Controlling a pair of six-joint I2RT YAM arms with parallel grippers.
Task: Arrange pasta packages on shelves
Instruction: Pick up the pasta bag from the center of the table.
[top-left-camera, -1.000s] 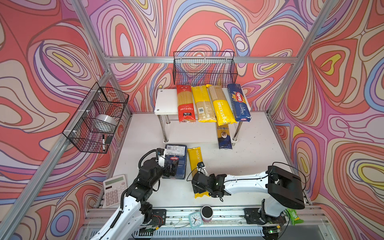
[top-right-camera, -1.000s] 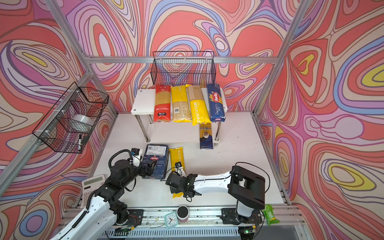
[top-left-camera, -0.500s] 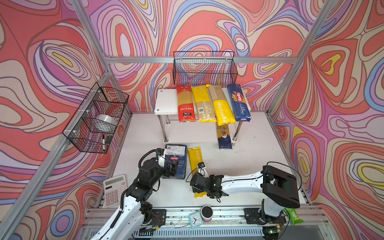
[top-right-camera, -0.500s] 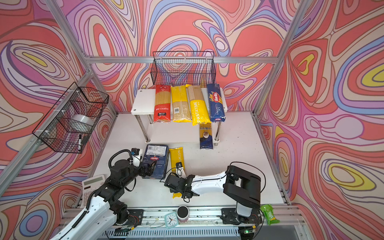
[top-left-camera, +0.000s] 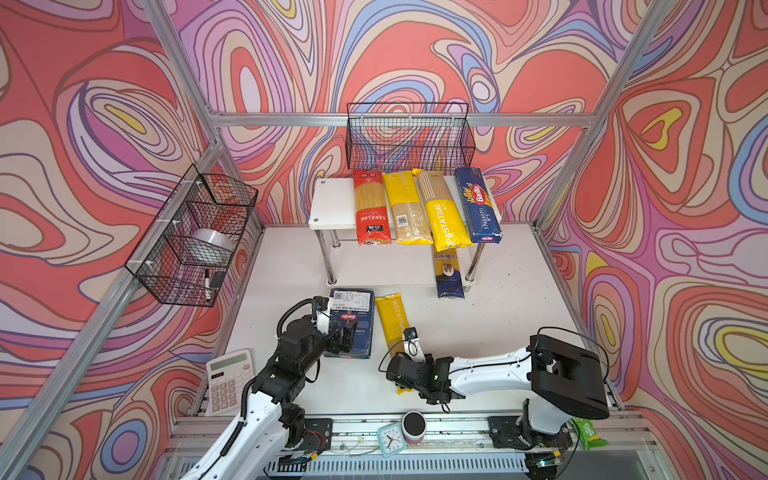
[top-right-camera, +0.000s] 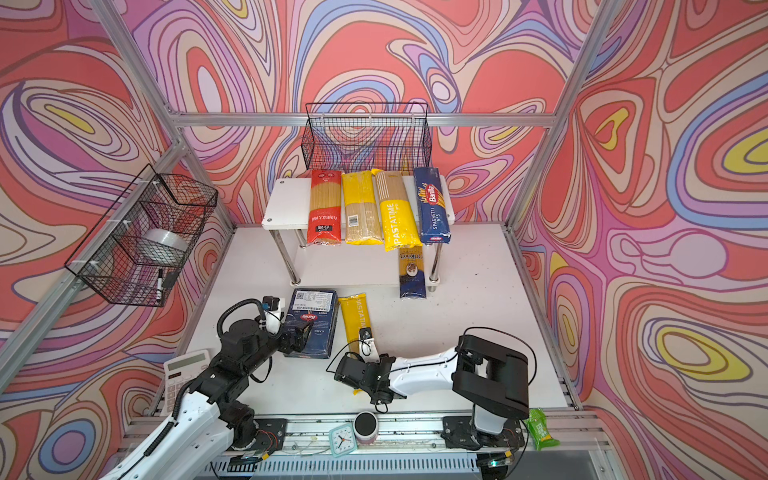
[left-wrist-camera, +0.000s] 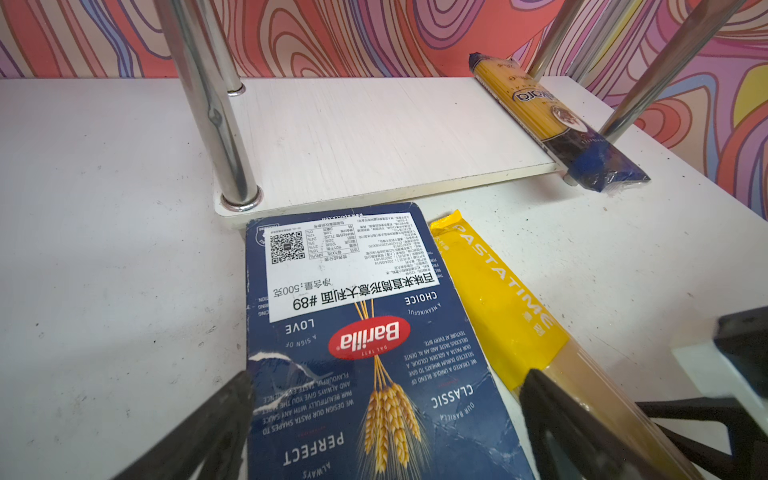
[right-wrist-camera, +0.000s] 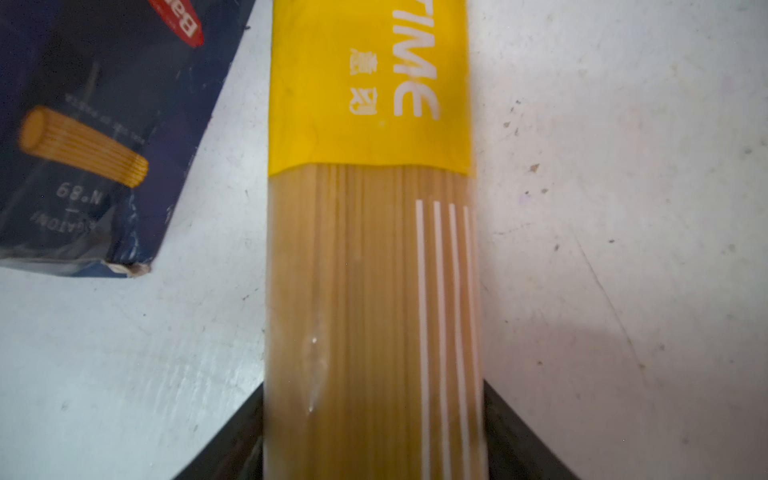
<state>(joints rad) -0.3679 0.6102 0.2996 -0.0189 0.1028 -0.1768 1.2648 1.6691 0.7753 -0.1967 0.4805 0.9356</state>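
Right tool (right-wrist-camera: 374, 399) closing around the clear end of a yellow PASTATIME pack (top-left-camera: 392, 318), which lies flat on the surface (top-left-camera: 498, 324) in front of the white two-tier rack (top-left-camera: 332, 203); left tool (left-wrist-camera: 386, 378) stands with jaws wide over the wide blue Barilla box (top-left-camera: 357, 316) just beside that pack, gripping nothing as far as can be seen. Five packs are shelved: a red bag (top-left-camera: 371, 208), a yellow bag (top-left-camera: 405, 212), a second PASTATIME bag (top-left-camera: 444, 220) and a slim Barilla box (top-left-camera: 478, 205) side by side on the top board, and a dark blue bag (top-left-camera: 448, 274) on the lower one, its end past the front edge. By that count two packs are left to place. Only the right wrist view shows the jaws at both long edges of the pack, which the arm hides in both top views; the left wrist view shows how bare the lower board is, partly covered from above; the top row appears in the top views alone
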